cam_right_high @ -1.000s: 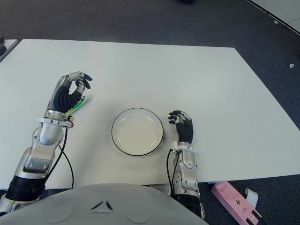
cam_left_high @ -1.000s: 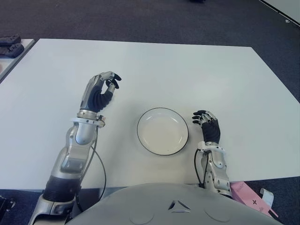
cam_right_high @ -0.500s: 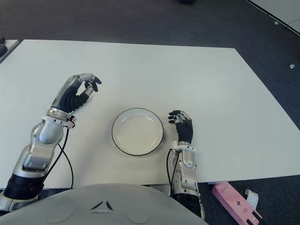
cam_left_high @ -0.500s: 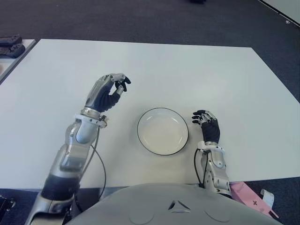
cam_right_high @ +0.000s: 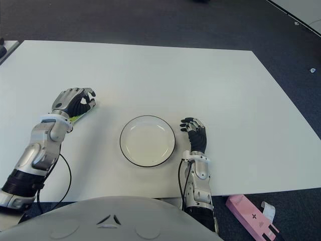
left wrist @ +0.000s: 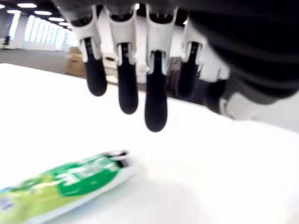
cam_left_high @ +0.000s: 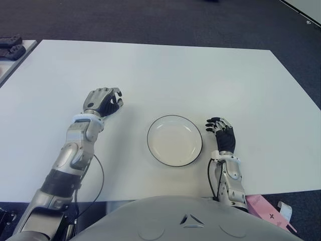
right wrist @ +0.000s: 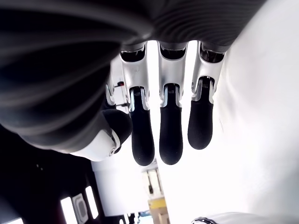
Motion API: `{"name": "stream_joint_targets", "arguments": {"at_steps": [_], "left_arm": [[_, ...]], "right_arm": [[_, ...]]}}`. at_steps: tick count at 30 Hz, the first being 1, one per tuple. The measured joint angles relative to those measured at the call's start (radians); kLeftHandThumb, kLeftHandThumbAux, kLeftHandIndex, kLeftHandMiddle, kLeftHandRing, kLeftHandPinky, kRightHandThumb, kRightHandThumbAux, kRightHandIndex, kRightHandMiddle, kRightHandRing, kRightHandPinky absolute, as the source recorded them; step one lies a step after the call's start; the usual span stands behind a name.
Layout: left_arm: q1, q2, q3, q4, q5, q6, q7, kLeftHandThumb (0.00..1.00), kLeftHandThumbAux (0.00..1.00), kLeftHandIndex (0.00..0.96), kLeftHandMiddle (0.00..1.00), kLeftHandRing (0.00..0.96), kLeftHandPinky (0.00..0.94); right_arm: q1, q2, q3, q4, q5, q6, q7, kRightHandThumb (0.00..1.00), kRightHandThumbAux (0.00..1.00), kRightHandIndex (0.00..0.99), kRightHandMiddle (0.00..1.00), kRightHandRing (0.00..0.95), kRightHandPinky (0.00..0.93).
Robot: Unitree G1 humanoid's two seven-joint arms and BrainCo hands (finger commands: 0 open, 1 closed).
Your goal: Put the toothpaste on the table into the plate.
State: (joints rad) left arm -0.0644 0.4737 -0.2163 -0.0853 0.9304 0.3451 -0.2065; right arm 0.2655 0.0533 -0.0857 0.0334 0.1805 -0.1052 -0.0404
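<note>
Nearest you, low and right of centre in the eye views, your right hand (cam_left_high: 221,135) shows just beside the plate's right rim, fingers loosely relaxed and holding nothing. The plate (cam_left_high: 174,140) sits at the middle of the white bench (cam_left_high: 200,75) with nothing in it.

Farther out, at centre left, your left hand (cam_right_high: 74,102) hangs over the toothpaste (left wrist: 70,179), a green tube lying flat on the bench, well apart from the plate on its left side. In the left wrist view the fingers (left wrist: 155,100) point down above the tube with a clear gap under them; they are not closed on it.

You are at the reach-and-grasp step; nothing is lifted yet. Next, I judge, you need to lower the left hand, wrap the fingers around the tube's body, then carry it right toward the plate.
</note>
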Motion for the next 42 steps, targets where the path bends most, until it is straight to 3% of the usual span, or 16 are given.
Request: {"name": "stream_joint_targets", "arguments": {"at_steps": [4,12,31,42], "left_arm": [[-0.047,0.0,-0.034,0.063,0.055,0.087,-0.043,0.445,0.229,0.097,0.241,0.196,0.181],[-0.096,0.001,-0.085,0.17,0.111,0.179,-0.063,0.376,0.205,0.036,0.164,0.127,0.137],[-0.153,0.002,-0.122,0.302,0.094,0.268,-0.118,0.342,0.205,0.001,0.04,0.006,0.034],[-0.163,-0.04,-0.126,0.318,0.065,0.349,-0.132,0.379,0.213,0.005,0.006,0.0,0.011]], "right_arm": [[0.0,0.0,0.0,0.001,0.001,-0.001,0.001,0.708,0.722,0.427,0.488,0.491,0.502],[-0.001,0.0,0.001,0.001,0.0,-0.001,0.0,0.708,0.722,0.428,0.49,0.489,0.5],[0.0,0.0,0.012,0.0,-0.017,-0.001,-0.014,0.703,0.722,0.426,0.489,0.48,0.493],[0.0,0.0,0.023,0.001,-0.02,-0.001,-0.025,0.702,0.722,0.426,0.492,0.482,0.496]]}}
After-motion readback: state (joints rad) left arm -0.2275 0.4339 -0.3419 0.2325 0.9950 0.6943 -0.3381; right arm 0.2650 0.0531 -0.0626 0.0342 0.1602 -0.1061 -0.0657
